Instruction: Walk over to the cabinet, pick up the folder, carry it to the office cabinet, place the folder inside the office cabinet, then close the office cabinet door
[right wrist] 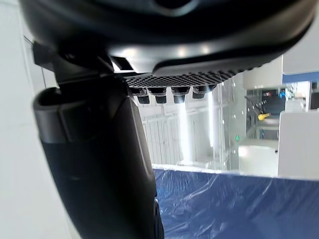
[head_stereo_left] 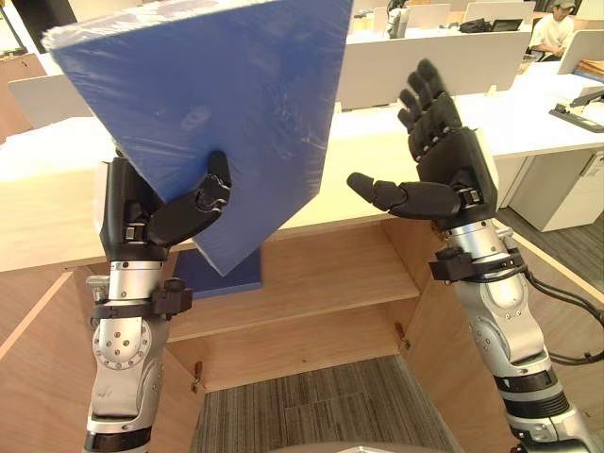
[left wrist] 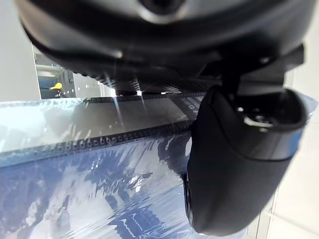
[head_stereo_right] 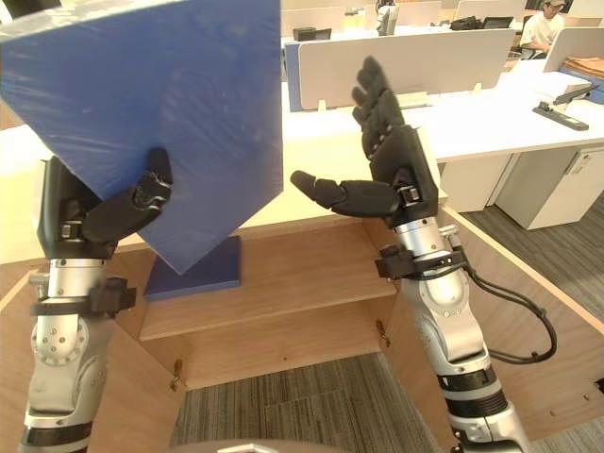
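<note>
The left hand [head_stereo_left: 142,217] grips the blue folder [head_stereo_left: 217,94] near its lower edge, with the thumb pressed across the front face. The folder is held up tilted, one corner pointing down toward the cabinet shelf [head_stereo_left: 321,278]. A flat blue item [head_stereo_left: 222,278] lies there, and I cannot tell whether the corner touches it. The right hand [head_stereo_left: 453,160] is apart from the folder's right edge, with fingers straight up and thumb out. The left door [head_stereo_right: 142,396] and right door [head_stereo_right: 557,359] stand wide open.
</note>
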`<state>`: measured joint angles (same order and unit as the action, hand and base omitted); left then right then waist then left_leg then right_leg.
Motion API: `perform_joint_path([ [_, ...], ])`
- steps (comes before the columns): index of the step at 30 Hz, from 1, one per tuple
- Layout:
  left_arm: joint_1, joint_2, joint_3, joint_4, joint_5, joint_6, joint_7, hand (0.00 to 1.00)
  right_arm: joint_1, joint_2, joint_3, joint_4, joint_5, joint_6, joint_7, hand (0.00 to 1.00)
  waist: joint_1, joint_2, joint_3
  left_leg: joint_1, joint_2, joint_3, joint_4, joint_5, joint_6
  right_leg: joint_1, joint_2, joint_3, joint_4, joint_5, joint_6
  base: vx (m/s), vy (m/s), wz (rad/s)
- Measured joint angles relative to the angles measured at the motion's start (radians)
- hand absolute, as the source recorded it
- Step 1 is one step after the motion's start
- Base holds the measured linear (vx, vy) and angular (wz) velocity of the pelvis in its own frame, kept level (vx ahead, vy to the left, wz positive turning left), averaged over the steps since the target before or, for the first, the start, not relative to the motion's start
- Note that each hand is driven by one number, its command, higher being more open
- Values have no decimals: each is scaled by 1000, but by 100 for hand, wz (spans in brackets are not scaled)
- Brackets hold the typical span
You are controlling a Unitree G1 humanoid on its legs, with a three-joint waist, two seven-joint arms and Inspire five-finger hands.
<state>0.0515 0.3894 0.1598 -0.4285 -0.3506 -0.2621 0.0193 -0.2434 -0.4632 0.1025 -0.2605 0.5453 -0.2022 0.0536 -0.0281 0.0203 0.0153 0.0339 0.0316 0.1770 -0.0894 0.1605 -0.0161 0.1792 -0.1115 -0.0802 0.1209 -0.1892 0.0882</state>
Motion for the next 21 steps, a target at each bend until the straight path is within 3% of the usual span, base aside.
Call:
perform_joint_path([
  [8,-41,113,-74,31,-95,-15,-115,0,-147,-154,127,64,207,2,133,100,2,-2,-6,-2,2,-4,-4,10,2,-3,2,-2,2,5,0,-43,15,1],
  [17,-48,215,-79,76,-190,-35,-160,0,-241,-355,238,109,365,6,197,100,16,-21,-25,-18,7,-4,-5,16,2,-15,7,-1,-3,15,-1,0,0,0],
  [18,-59,223,-86,83,-200,-36,-161,0,-253,-376,245,114,376,6,201,0,19,-21,-25,-20,7,-4,-5,18,2,-18,7,-1,-3,16,-1,0,0,0],
  [21,-79,251,-119,94,-231,-42,-163,0,-302,-425,292,126,400,6,212,0,21,-21,-27,-21,7,-4,-5,19,2,-19,7,-1,-3,19,0,-21,14,0],
])
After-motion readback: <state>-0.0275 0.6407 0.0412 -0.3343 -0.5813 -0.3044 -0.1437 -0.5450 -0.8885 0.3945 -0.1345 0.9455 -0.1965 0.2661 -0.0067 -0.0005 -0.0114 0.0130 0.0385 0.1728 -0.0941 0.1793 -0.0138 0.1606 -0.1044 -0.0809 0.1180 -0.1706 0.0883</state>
